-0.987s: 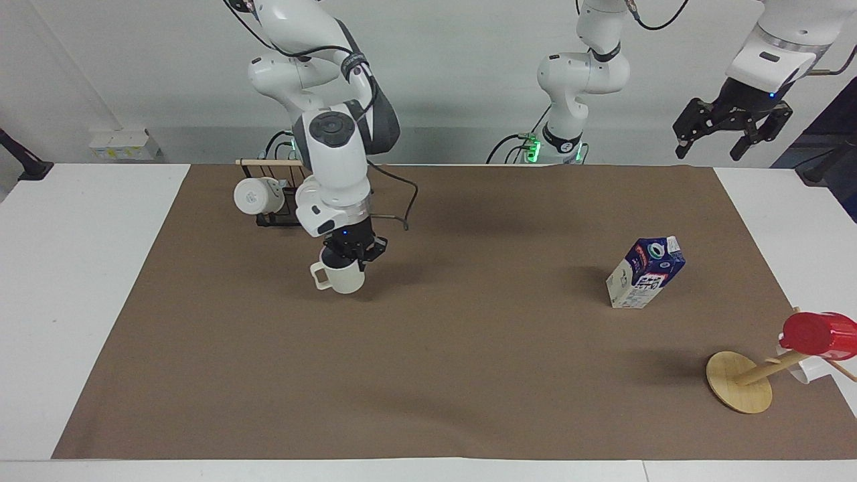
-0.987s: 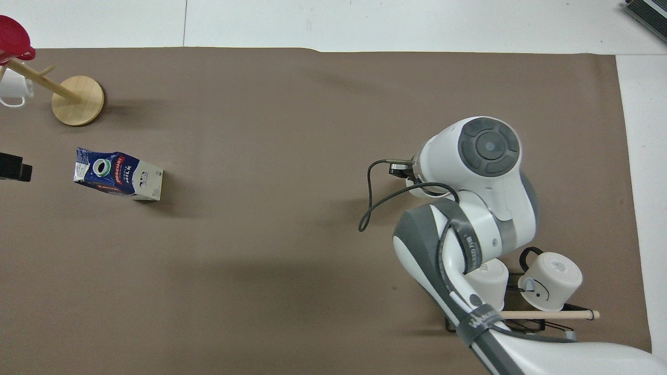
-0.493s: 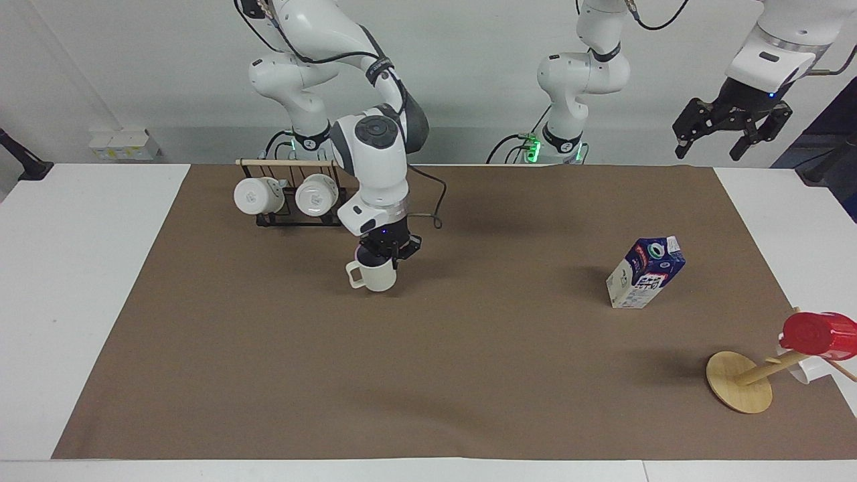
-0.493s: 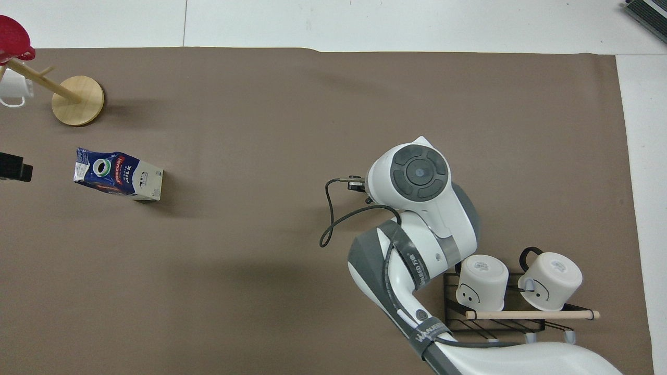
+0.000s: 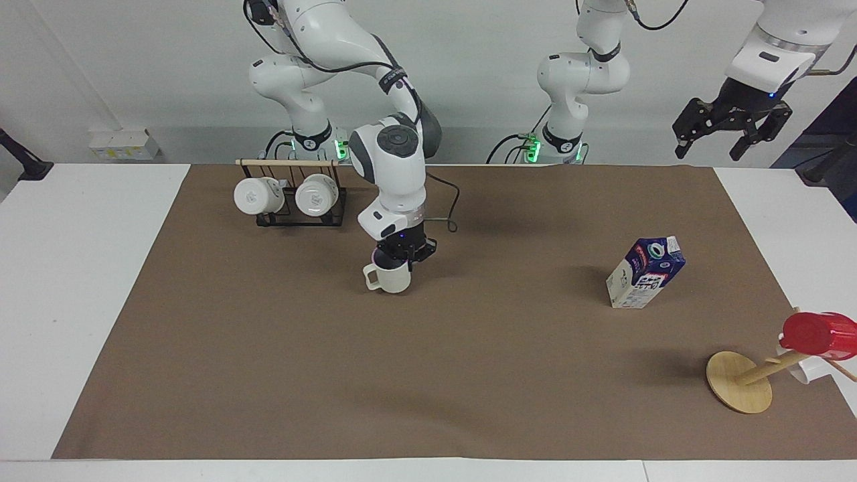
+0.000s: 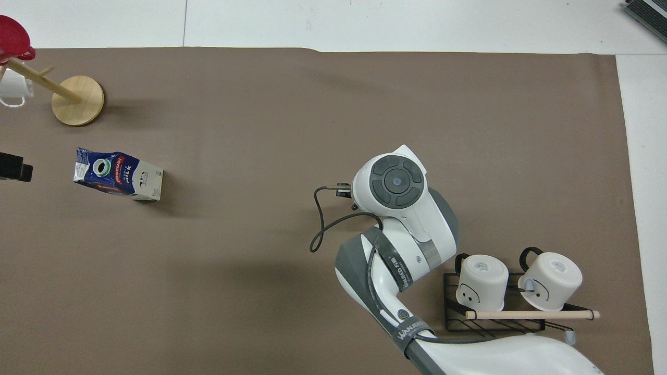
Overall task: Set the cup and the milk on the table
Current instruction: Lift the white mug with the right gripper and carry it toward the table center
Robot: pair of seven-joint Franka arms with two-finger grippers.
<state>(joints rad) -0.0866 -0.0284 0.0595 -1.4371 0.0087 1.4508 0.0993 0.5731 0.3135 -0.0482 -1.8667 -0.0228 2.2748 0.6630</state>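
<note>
Wire rack (image 5: 294, 217) with two mugs (image 5: 288, 195) sits near right gripper (image 5: 402, 258), clamped on cup (image 5: 390, 277)

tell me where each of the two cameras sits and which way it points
Facing view: high across the table, looking at both robots; shows the right gripper shut on the cup and the open left gripper raised.
Overhead view: above the robots' end, looking steeply down; only the right arm shows.
Both share the milk and the table.

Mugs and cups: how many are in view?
5. Cup held by the right hand; two white mugs on the wire rack; red cup and a part-hidden white mug on the wooden stand.
</note>
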